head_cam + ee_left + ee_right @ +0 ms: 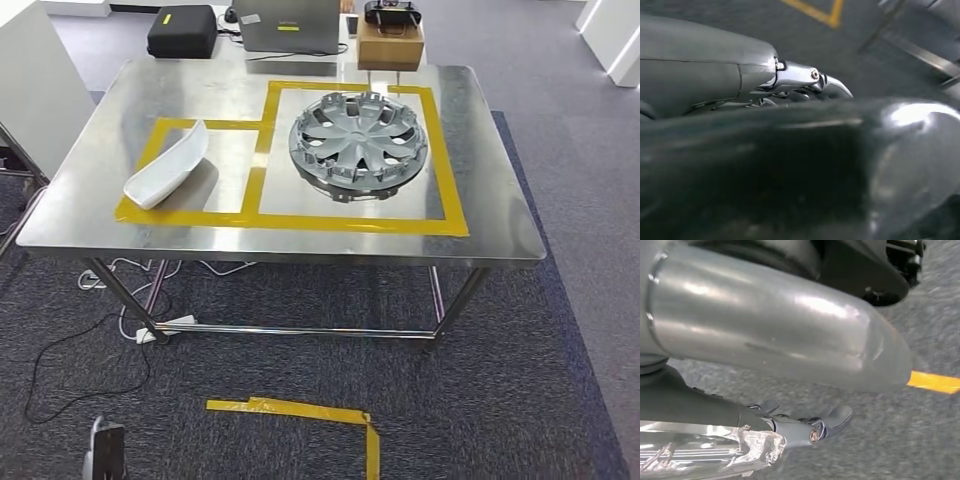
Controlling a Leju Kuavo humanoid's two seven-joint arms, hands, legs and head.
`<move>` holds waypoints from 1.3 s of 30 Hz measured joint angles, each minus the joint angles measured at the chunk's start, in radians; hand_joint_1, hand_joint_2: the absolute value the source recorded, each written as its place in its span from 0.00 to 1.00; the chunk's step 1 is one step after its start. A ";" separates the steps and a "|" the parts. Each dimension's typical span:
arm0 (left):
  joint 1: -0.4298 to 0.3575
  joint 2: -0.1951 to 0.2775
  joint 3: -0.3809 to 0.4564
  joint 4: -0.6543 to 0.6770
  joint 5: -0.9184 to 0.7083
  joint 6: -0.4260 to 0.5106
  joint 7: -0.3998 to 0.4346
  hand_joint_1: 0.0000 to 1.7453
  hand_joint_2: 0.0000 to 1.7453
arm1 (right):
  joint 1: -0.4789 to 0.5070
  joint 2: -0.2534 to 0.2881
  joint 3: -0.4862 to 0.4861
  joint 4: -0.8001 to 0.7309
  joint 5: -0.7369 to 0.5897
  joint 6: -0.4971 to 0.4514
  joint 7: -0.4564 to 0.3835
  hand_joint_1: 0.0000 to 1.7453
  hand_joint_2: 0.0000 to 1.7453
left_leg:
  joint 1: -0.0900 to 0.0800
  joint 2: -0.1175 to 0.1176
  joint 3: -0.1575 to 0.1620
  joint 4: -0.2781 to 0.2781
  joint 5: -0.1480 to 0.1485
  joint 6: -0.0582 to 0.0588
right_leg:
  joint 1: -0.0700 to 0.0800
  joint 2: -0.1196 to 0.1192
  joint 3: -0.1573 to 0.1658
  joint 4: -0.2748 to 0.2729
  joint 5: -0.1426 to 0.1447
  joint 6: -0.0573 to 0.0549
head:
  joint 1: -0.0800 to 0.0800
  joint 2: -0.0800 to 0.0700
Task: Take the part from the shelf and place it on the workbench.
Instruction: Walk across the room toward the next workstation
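Note:
A silver hubcap [358,143] lies flat in the large yellow-taped square on the steel workbench [498,215]. A white curved part [167,165] rests in the smaller taped rectangle to its left. My left hand [106,450] hangs low at the near left, far below the table edge. In the left wrist view the left hand [753,75] has its fingers [810,80] stretched out over the carpet with nothing in them. My right hand [772,325] also hangs over the carpet, fingers [821,425] extended and holding nothing.
Behind the bench stand a black case [182,30], a laptop [290,25] and a cardboard box [389,45] with a controller on top. Cables and a power strip [162,328] lie under the table. Yellow floor tape [302,412] marks the carpet nearby. A white panel [34,85] stands left.

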 joint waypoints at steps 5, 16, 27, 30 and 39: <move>-0.069 0.019 0.064 0.290 -0.009 0.000 -0.035 0.00 0.00 | 0.002 -0.008 0.000 -0.004 0.006 0.000 0.001 0.00 0.00 | -0.005 -0.052 -0.034 0.006 0.038 -0.017 | 0.006 0.072 0.204 -0.293 0.006 -0.035 | 0.001 0.000; -0.096 0.050 0.111 0.471 -0.011 0.000 -0.034 0.00 0.00 | 0.010 -0.006 0.000 -0.003 0.008 0.000 0.001 0.00 0.00 | 0.024 0.034 -0.060 0.188 -0.066 -0.074 | -0.003 -0.081 0.181 -0.289 0.021 -0.041 | -0.015 0.000; -0.109 0.057 0.115 0.503 -0.011 0.000 -0.034 0.00 0.00 | 0.003 -0.006 0.001 -0.003 0.009 0.000 0.001 0.00 0.00 | 0.012 0.012 0.001 0.023 -0.016 -0.004 | -0.004 -0.013 0.056 -0.022 -0.120 0.007 | -0.004 0.000; -0.108 0.056 0.115 0.510 -0.011 -0.018 -0.002 0.00 0.00 | 0.008 -0.005 0.002 -0.003 0.013 0.000 -0.001 0.00 0.00 | 0.005 -0.029 0.000 0.024 -0.013 -0.001 | -0.002 -0.003 0.025 0.004 -0.080 -0.002 | -0.004 0.000; -0.103 0.037 0.116 0.534 -0.019 -0.065 0.093 0.00 0.00 | 0.005 0.014 0.014 -0.003 0.025 -0.007 -0.007 0.00 0.00 | 0.007 -0.073 -0.039 0.060 -0.020 -0.042 | -0.006 0.040 0.139 -0.270 0.045 -0.038 | -0.008 0.000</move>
